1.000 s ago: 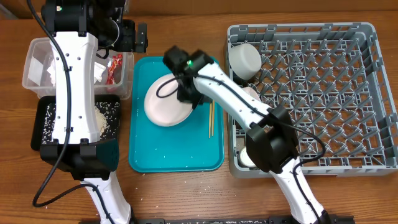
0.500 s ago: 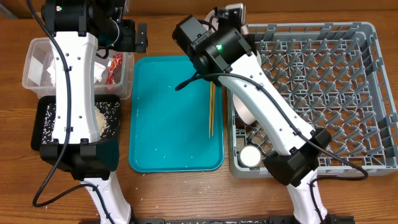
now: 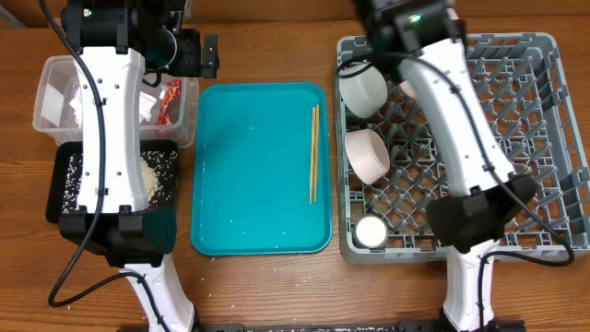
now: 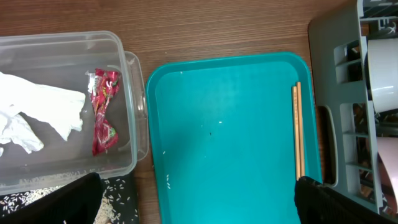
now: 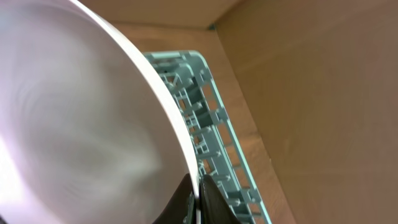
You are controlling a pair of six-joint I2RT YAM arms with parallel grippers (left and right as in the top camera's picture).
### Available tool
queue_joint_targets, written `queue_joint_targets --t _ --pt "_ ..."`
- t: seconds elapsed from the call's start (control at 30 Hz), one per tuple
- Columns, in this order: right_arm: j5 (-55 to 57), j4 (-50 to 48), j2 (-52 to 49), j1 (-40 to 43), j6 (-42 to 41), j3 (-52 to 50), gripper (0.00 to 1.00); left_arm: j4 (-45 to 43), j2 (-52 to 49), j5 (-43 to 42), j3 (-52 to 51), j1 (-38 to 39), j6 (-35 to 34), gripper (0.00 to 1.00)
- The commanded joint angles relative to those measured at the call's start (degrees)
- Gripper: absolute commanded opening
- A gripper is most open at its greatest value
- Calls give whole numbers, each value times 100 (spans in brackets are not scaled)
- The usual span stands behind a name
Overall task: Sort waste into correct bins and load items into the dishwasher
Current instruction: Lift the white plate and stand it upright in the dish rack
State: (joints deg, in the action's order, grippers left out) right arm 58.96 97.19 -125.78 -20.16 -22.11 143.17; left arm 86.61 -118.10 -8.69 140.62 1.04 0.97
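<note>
- A wooden tabletop seen from above, with two white robot arms reaching over it.
- The left end effector hangs released, its dark fingers spread wide apart and holding nothing. It sits above the gap between the clear tub and the teal tray.
- The clear tub stands at the far left. Inside lie a crumpled white tissue and a red-and-silver foil wrapper, side by side.
- Just in front of the tub is the black tray, holding scattered white rice scraps. The left arm hides part of it.
- The teal tray lies in the middle of the tabletop. A pair of wooden chopsticks rests on it, parallel and close to its right edge. A few white specks dot the tray.
- The grey dish rack fills the right side, just beside the teal tray.
- Along the rack's left side sit a white bowl at the far corner, a pale pinkish dish tilted between the pegs, and a small white cup near the front corner.
- The right end effector is clenched on the rim of the white plate, held on edge above the rack's far side.
</note>
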Motion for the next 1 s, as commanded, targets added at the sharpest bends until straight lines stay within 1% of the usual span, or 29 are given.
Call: queue_joint_targets --t 0.0,0.1,0.23,0.33,0.43,0.47,0.5,0.53,0.57,0.6,0.63,0.7,0.8,0.87,0.9,0.93,0.97 --pt "-275 -13 243 96 2 -361 4 -9 13 31 125 20 -33 100" --pt "-358 -13 243 133 -146 -1005 4 -9 13 31 125 20 -33 100" --pt "-356 -13 243 122 -461 -1493 4 -9 13 31 125 20 -33 100" --pt "-376 -13 243 166 -664 -1628 4 -9 13 31 125 20 -33 100" --pt "-522 -20 243 164 -667 -1628 4 -9 13 31 125 20 -33 100" --pt "-610 -20 243 157 -664 -1628 8 -9 13 31 125 20 -33 100" --pt "-693 -22 243 153 -664 -1628 19 -9 13 31 125 20 -33 100" --pt "-793 -22 243 153 -664 -1628 34 -9 13 31 125 20 -33 100" --pt "-903 -20 243 155 -664 -1626 50 -9 13 31 125 20 -33 100" --pt "-992 -22 245 155 -664 -1626 61 -9 13 31 125 20 -33 100" --pt "-1088 -20 245 155 -664 -1626 68 -9 13 31 125 20 -33 100" --pt "-1281 -15 249 155 -664 -1593 73 -9 13 31 125 20 -33 100" --pt "-1534 -13 302 155 -664 -1478 76 -9 13 31 125 20 -33 100" --pt "-1733 -13 387 149 -664 -1316 80 -9 13 31 125 20 -33 100" --pt "-1808 -13 437 149 -664 -1222 87 -9 13 31 125 20 -33 100" --pt "-1862 -13 518 149 -662 -1097 97 -9 13 31 125 20 -33 100" --pt "-1882 -13 610 149 -664 -977 100 -9 13 31 125 20 -33 100"
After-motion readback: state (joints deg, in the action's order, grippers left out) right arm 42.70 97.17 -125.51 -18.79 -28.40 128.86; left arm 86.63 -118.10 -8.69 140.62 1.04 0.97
